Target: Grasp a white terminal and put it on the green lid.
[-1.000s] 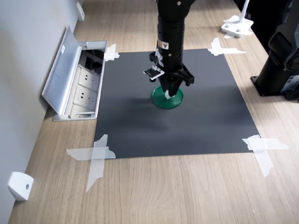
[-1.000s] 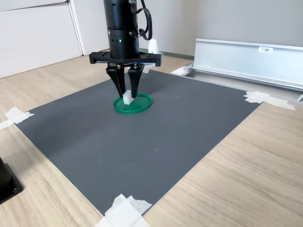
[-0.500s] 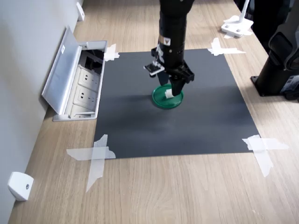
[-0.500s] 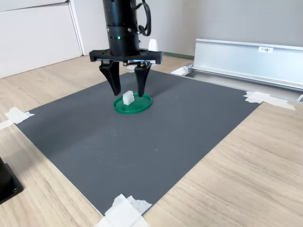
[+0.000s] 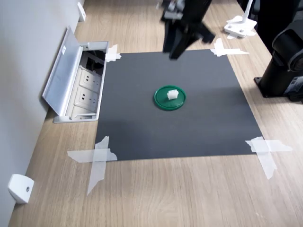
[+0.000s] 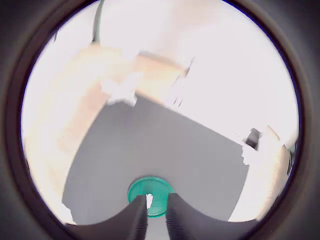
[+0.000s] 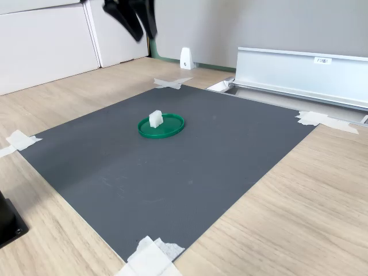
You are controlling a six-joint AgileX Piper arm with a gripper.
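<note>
White terminal (image 5: 172,94) on green lid (image 5: 161,100), fingers (image 7: 131,22) blurred

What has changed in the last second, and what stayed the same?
The gripper let go of the white terminal, opened, and rose well above the mat; it now shows blurred near the top of both exterior views, holding nothing. The terminal stayed on the green lid, and the lid did not move.
</note>
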